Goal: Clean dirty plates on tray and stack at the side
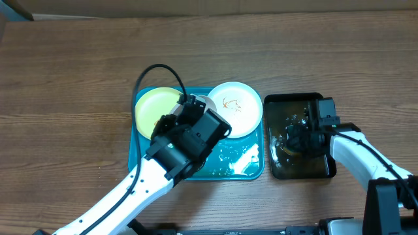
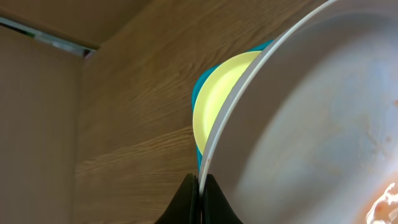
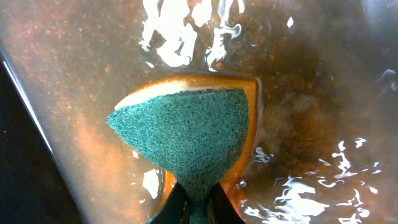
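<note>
A white plate [image 2: 311,124] is pinched by the left gripper [image 2: 200,190].
It is held above the teal tray [image 1: 255,173]; a green sponge [image 3: 186,137] is squeezed by the right gripper [image 3: 199,202] in the black tray [image 1: 294,97].

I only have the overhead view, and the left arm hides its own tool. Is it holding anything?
Observer: Yes. In the left wrist view, the left tool is shut on the rim of a white plate.
Operator: And what does the right tool have, down in the black tray?
Observer: The right wrist view shows the right tool gripping a sponge, green scouring side toward the camera, over murky brown water.
</note>
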{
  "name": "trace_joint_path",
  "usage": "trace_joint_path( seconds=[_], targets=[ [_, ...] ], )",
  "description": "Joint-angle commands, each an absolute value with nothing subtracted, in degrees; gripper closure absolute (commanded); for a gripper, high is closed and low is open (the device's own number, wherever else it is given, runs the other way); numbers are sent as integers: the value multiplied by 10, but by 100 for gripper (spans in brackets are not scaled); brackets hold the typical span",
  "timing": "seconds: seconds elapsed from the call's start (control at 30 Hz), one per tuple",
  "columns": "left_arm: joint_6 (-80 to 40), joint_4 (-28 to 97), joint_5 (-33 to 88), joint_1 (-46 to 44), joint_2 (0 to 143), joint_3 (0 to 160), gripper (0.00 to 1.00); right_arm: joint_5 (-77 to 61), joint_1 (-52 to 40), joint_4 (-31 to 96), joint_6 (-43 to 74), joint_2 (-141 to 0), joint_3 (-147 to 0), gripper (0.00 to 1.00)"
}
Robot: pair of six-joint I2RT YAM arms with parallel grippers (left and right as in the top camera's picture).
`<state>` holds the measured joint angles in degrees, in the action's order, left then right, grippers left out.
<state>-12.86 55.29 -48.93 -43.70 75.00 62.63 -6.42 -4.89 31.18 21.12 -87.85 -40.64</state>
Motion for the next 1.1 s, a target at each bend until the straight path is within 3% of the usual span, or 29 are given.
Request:
trace_joint_path(
  seconds=[0.0, 0.27, 0.4, 0.8, 1.07],
  targets=[
    [-117, 554, -530, -451, 768, 641, 96, -83, -48, 310, 224, -888, -383, 96],
    [-116, 554, -617, -452, 776, 641, 96, -176, -48, 432, 175, -887, -518, 96],
    [-116, 552, -631, -456, 776, 641, 96, -179, -47, 490, 207, -887, -580, 96],
    [-118, 553, -615, -458, 776, 641, 96, -189, -47, 346, 241, -898, -429, 96],
    [-121, 559, -556, -458, 776, 641, 96, -102, -47, 288, 211, -898, -406, 96]
  ],
)
